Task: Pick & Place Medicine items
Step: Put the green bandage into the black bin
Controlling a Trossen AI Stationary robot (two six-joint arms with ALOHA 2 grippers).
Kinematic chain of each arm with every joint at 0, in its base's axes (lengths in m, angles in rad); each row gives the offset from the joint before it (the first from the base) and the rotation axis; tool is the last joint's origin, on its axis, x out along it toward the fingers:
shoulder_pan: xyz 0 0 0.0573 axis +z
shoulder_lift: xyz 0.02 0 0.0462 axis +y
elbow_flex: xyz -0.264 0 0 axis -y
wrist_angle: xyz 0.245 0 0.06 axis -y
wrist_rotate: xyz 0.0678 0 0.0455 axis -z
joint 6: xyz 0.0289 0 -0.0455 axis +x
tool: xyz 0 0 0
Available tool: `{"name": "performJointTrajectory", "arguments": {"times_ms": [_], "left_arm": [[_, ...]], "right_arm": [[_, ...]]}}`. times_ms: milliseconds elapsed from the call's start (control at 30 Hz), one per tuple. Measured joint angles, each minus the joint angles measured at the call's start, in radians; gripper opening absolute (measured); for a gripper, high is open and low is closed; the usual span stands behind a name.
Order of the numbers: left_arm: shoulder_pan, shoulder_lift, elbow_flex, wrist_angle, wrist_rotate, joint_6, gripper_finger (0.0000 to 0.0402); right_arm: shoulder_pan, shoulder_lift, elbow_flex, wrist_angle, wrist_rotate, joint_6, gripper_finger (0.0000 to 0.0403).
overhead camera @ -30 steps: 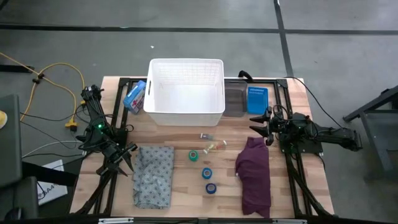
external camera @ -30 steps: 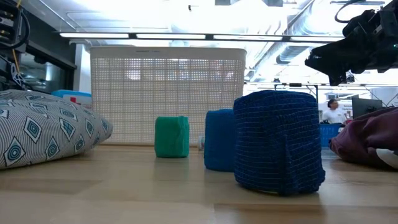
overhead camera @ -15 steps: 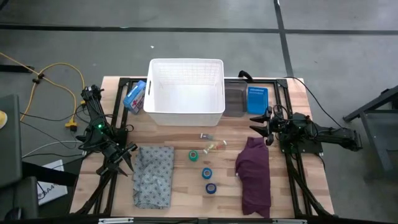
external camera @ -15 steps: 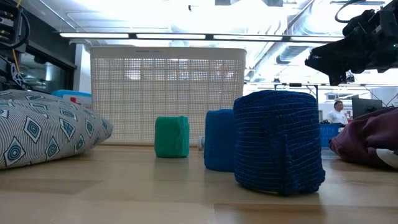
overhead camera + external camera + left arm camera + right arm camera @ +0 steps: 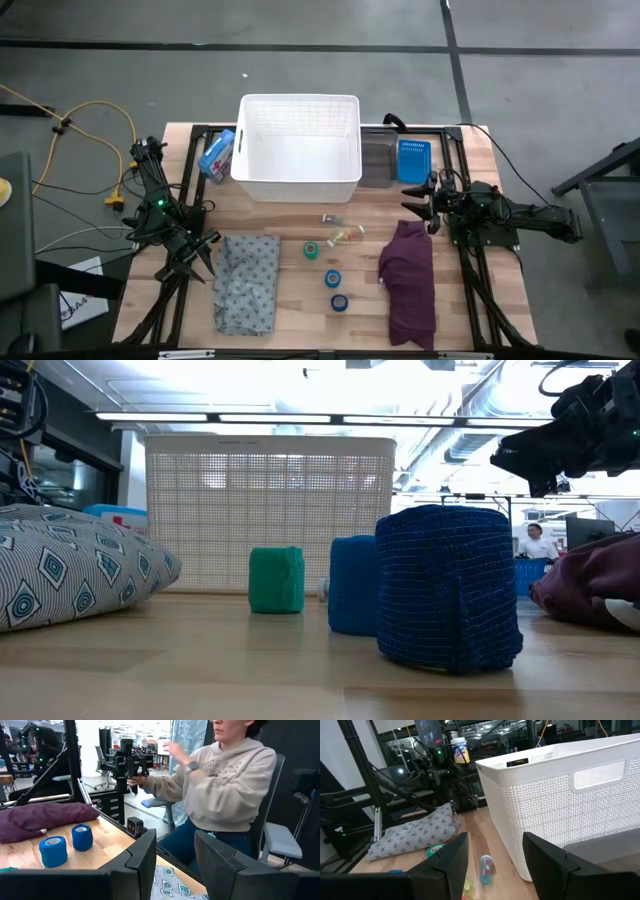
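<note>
With both arms parked and jaws spread, the right gripper [image 5: 418, 205], nearer, should descend squarely over the green roll [image 5: 312, 250], which stands just in front of the white basket [image 5: 298, 185], beside 2 blue rolls [image 5: 333, 279].

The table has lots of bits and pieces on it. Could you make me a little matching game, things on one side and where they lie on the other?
Things:
1. green roll
2. purple cloth
3. grey patterned cloth
4. white basket

Places:
A. by the left gripper
B. at the table's far edge, in the middle
C. mid-table, next to a thin yellowish tube
D. below the right gripper in the high view

Pairs: 1-C, 2-D, 3-A, 4-B
</note>
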Motion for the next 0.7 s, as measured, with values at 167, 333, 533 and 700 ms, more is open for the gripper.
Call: {"name": "performJointTrajectory", "arguments": {"times_ms": [167, 333, 533, 700], "left_arm": [[0.000, 0.000, 0.000, 0.000, 0.000, 0.000, 0.0127], [0.000, 0.000, 0.000, 0.000, 0.000, 0.000, 0.0127], [0.000, 0.000, 0.000, 0.000, 0.000, 0.000, 0.0127], [0.000, 0.000, 0.000, 0.000, 0.000, 0.000, 0.0127]], "right_arm": [[0.000, 0.000, 0.000, 0.004, -0.051, 0.026, 0.0176], [0.000, 0.000, 0.001, 0.009, -0.069, 0.076, 0.0176], [0.029, 0.031, 0.068, 0.064, -0.094, 0.048, 0.0176], [0.076, 0.137, 0.179, 0.082, -0.066, 0.024, 0.0176]]}}
